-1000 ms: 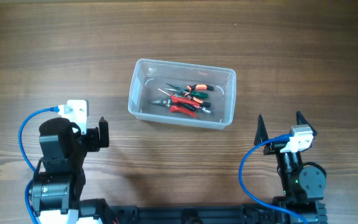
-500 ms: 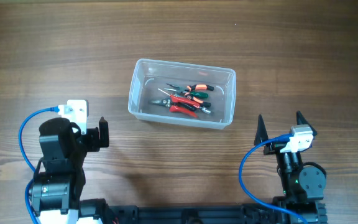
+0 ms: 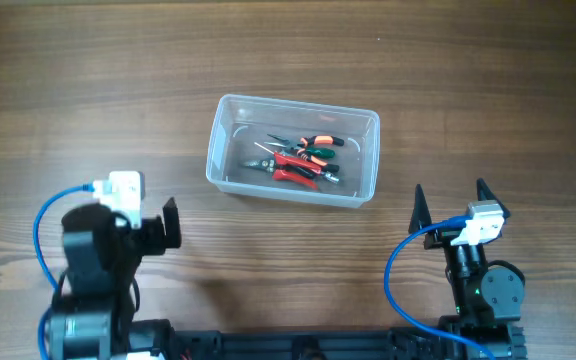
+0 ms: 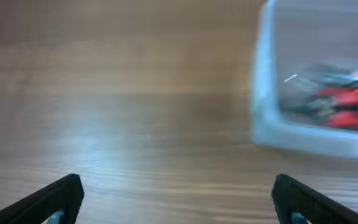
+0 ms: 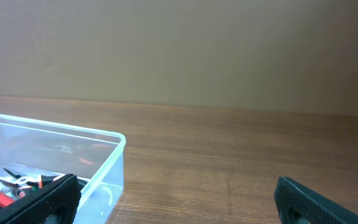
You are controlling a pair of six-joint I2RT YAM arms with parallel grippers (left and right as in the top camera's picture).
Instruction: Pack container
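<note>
The container (image 3: pixel 222 142), a clear plastic tub, stands on the wooden table at the centre. Several hand tools (image 3: pixel 298 160) with red, orange and green handles lie inside it. My left gripper (image 3: pixel 133 222) is open and empty at the near left, apart from the tub. Its wrist view is blurred and shows the tub (image 4: pixel 263 93) and tools (image 4: pixel 347 102) at the right, beyond the gripper (image 4: pixel 179 199). My right gripper (image 3: pixel 451 205) is open and empty at the near right. Its wrist view shows the tub's corner (image 5: pixel 114 146) and tools (image 5: pixel 5 180) at the left of the gripper (image 5: pixel 176 205).
Bare wooden tabletop (image 3: pixel 88 80) lies all round the tub. Blue cables (image 3: pixel 38 225) loop beside each arm base at the near edge. A plain wall (image 5: pixel 179 50) stands beyond the far table edge.
My left arm has shifted slightly toward the near edge and its view is motion-blurred. The right arm, the tub and the tools have not moved.
</note>
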